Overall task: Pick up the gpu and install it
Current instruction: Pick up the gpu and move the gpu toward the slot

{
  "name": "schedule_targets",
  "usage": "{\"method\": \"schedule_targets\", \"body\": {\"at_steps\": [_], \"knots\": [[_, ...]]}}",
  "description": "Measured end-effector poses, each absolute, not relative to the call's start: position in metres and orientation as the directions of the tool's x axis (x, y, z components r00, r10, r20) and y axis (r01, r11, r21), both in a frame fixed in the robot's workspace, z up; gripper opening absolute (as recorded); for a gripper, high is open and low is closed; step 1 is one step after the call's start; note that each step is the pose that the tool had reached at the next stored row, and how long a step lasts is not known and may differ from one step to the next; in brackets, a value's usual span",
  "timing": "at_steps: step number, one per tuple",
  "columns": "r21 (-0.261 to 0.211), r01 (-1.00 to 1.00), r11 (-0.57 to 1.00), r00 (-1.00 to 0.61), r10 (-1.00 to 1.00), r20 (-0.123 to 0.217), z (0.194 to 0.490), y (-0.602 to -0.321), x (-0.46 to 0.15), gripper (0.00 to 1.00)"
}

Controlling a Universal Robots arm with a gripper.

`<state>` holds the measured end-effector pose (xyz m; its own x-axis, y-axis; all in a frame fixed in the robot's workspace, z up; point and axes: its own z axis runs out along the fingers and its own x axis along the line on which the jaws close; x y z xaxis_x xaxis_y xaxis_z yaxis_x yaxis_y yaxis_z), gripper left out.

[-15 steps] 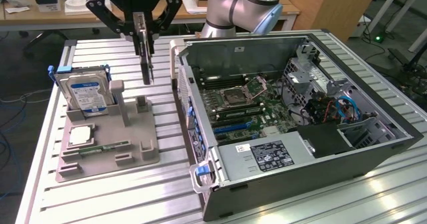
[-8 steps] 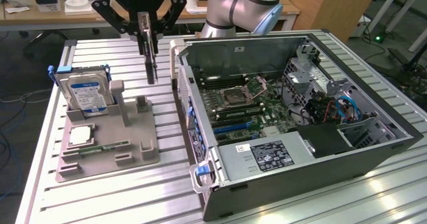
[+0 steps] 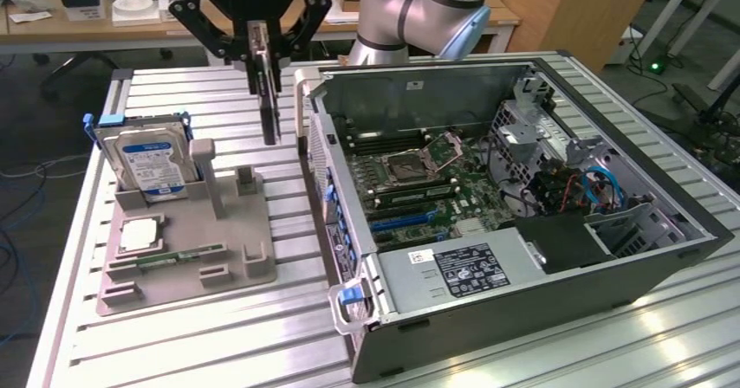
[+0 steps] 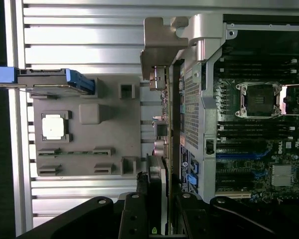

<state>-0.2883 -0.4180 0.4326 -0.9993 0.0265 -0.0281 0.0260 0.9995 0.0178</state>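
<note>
My gripper [image 3: 262, 57] is shut on the gpu [image 3: 269, 102], which hangs edge-on and upright below the fingers. The card is lifted above the table, between the grey holder fixture [image 3: 231, 258] and the open computer case [image 3: 647, 258]. In the wrist view the gpu [image 4: 158, 149] runs as a thin dark strip from my gripper [image 4: 159, 221] out to its silver end bracket [image 4: 162, 42], close beside the case's side wall [image 4: 192, 104]. The motherboard [image 3: 431, 180] lies open inside the case, with its blue slots [image 4: 241, 155] showing.
The fixture holds a silver hard drive with a blue-white label [image 3: 145, 158], a square processor [image 3: 137, 234] and a narrow green memory stick [image 3: 179, 255]. A power supply [image 3: 463, 271] and drive cage with cables [image 3: 578, 189] fill the case. Desks stand behind the ribbed table [image 3: 208, 353].
</note>
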Motion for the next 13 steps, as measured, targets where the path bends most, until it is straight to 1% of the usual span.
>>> {"method": "schedule_targets", "body": {"at_steps": [13], "knots": [[0.018,0.026,1.000,-0.999,0.027,-0.028,0.433,-0.418,-0.275,0.27]]}}
